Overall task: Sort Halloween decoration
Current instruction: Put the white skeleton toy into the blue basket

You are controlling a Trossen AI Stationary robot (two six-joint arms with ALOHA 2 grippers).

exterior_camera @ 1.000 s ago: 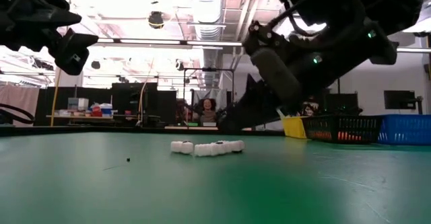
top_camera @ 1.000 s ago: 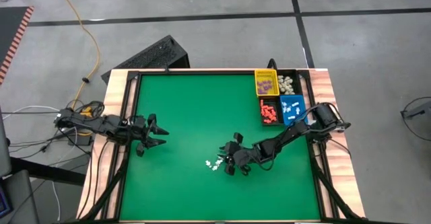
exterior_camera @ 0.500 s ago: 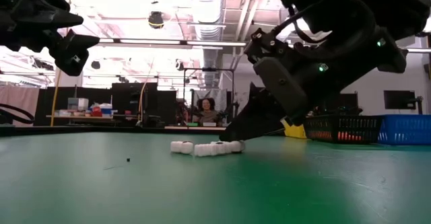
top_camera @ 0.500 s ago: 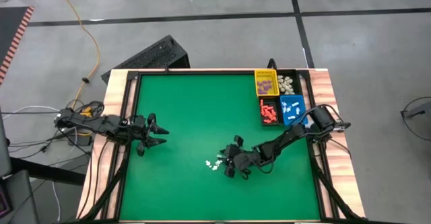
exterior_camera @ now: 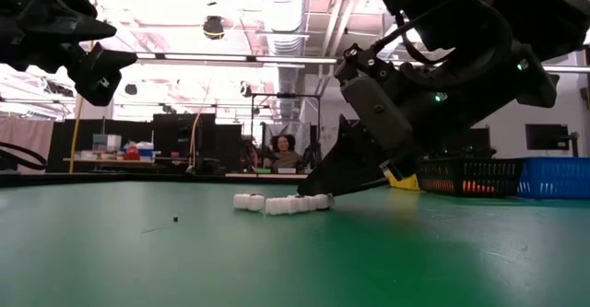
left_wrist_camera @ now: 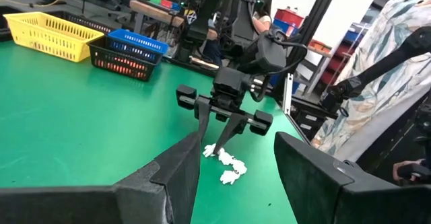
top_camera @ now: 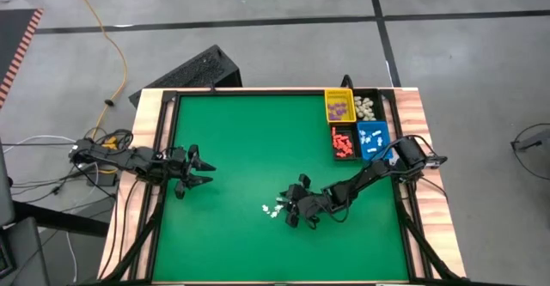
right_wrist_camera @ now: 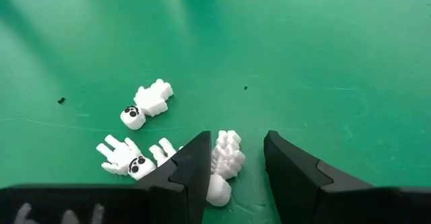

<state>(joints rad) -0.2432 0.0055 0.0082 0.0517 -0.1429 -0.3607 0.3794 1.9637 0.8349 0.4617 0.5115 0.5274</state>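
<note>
Right wrist view shows the right gripper (right_wrist_camera: 234, 158) low on the green mat (right_wrist_camera: 323, 42), jaws open around one white skeleton trinket (right_wrist_camera: 224, 158). Left gripper (top_camera: 203, 174) hangs open near the left edge

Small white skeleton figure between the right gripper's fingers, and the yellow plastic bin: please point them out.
small white skeleton figure (right_wrist_camera: 222, 158), right wrist view, its ribbed body.
yellow plastic bin (top_camera: 327, 106), high view, its left wall.

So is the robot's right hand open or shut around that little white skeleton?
Open. The right hand has its two fingers down on either side of the white skeleton, with green mat showing in the gaps.
</note>
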